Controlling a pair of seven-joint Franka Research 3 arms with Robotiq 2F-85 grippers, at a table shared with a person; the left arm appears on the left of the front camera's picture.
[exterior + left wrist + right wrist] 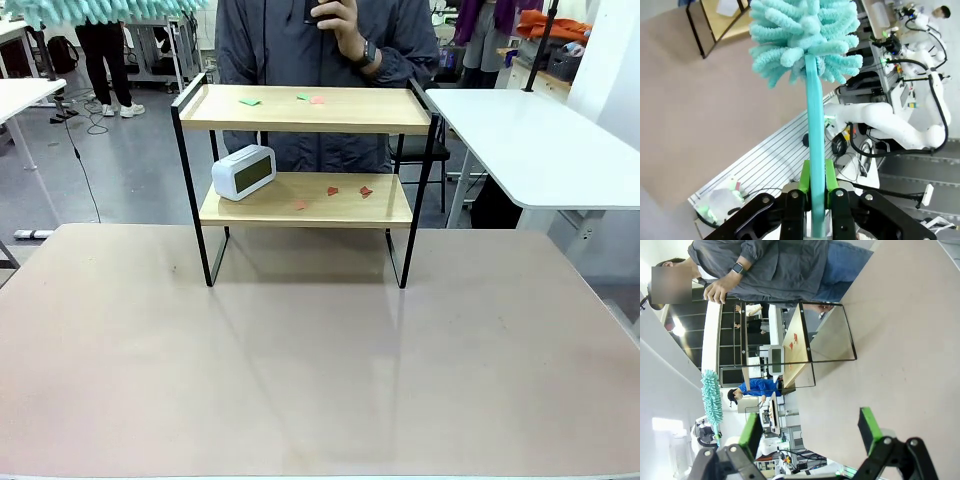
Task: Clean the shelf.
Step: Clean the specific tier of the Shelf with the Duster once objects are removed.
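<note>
The shelf [370, 112] stands at the back edge of the table, with two wooden boards in a black frame. Small green paper scraps [249, 101] and pink ones lie on its top board. Red scraps [365, 191] and a white clock [244, 171] sit on the lower board. My left gripper [816, 175] is shut on the handle of a teal fluffy duster [805, 40], held high above the table; its head shows at the top left of the front view [100, 10]. A corner of the shelf [720, 22] lies far below it. My right gripper [810, 429] is open and holds nothing, away from the shelf [792, 347].
A person [320, 50] stands right behind the shelf with one hand raised. A second white table [530, 140] stands at the right, another at the far left. The brown tabletop [320, 370] in front of the shelf is bare.
</note>
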